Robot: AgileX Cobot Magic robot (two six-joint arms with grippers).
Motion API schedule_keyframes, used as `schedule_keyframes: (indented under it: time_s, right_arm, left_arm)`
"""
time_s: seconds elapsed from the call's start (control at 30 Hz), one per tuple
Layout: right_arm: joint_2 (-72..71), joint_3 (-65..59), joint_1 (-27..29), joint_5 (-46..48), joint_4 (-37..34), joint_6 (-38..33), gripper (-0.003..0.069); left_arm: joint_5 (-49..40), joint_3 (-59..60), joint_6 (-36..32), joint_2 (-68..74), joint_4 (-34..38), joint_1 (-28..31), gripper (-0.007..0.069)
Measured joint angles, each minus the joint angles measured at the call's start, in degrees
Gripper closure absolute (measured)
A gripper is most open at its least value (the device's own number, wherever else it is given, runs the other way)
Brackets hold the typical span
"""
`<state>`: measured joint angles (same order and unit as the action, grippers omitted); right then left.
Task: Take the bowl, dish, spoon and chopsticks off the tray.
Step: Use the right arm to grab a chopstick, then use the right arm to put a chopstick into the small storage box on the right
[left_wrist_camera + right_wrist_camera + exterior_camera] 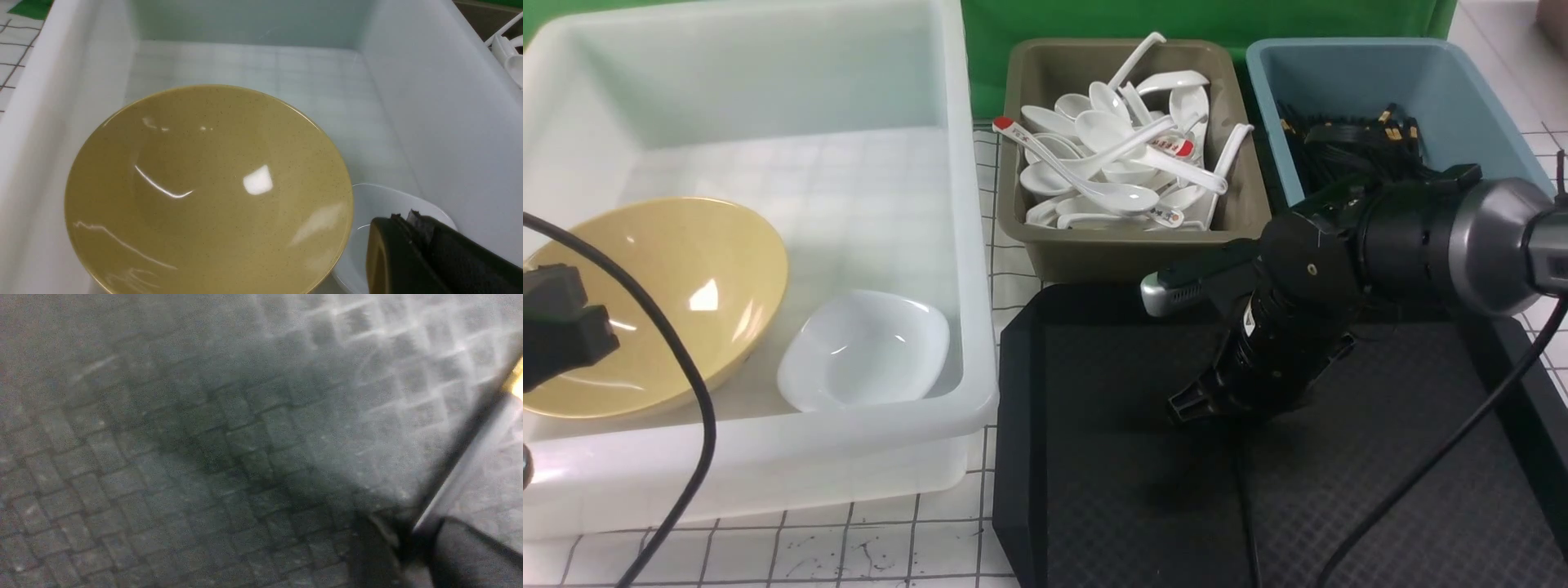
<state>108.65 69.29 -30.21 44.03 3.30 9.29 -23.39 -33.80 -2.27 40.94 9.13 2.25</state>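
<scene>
The mustard-yellow bowl [654,302] and the small white dish [866,347] sit side by side inside the big white tub [980,269]. My left gripper [564,335] hangs over the bowl [204,183], shut and empty. My right gripper [1201,404] points down at the black tray [1111,490]. In the right wrist view it [412,539] is closing on the thin end of the black chopsticks [453,465], whose gold band shows at the frame edge. Red-tipped spoons [1168,147] lie in the olive bin; I cannot tell which is the task's.
The olive bin [1127,237] of several white spoons stands behind the tray. The blue bin [1478,98] beside it holds several black chopsticks. The left arm's cable [698,425] loops over the tub's front wall. The tabletop has a white grid.
</scene>
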Motion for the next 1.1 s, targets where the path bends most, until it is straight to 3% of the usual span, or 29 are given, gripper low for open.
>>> schedule_keyframes:
  time_s: [0.17, 0.43, 0.6, 0.7, 0.8, 0.93, 1.1]
  right_arm:
    - [0.00, 0.26, -1.62, 0.12, 0.75, -3.47, 0.0584]
    - [-8.16, -0.48, -4.29, 0.35, 1.73, -5.09, 0.0585]
    - [-20.27, 1.99, -3.51, -2.31, 9.29, -4.73, 0.0585]
    - [-24.03, 6.59, -0.04, -7.77, 15.48, -2.78, 0.0585]
    - [-21.51, 17.43, 9.86, -14.22, 19.72, -0.46, 0.0585]
    - [-10.72, 27.83, 17.99, -13.42, 17.91, -0.34, 0.0585]
    - [2.80, 34.06, 22.60, -11.44, 12.09, -0.49, 0.0585]
  left_arm:
    - [0.00, 0.00, -0.36, 0.00, 0.12, 0.00, 0.0631]
    - [0.00, 0.00, -0.36, 0.00, 0.12, 0.00, 0.0631]
    - [0.05, 0.00, -0.36, 0.00, 0.17, 0.00, 0.0631]
    - [0.05, 0.00, -0.36, 0.00, 0.24, 0.00, 0.0631]
    - [0.05, 0.00, -0.36, 0.00, 0.28, 0.00, 0.0631]
    - [0.05, 0.00, -0.36, 0.00, 0.28, 0.00, 0.0631]
    - [-0.36, 0.00, -0.36, 0.00, 0.35, 0.00, 0.0631]
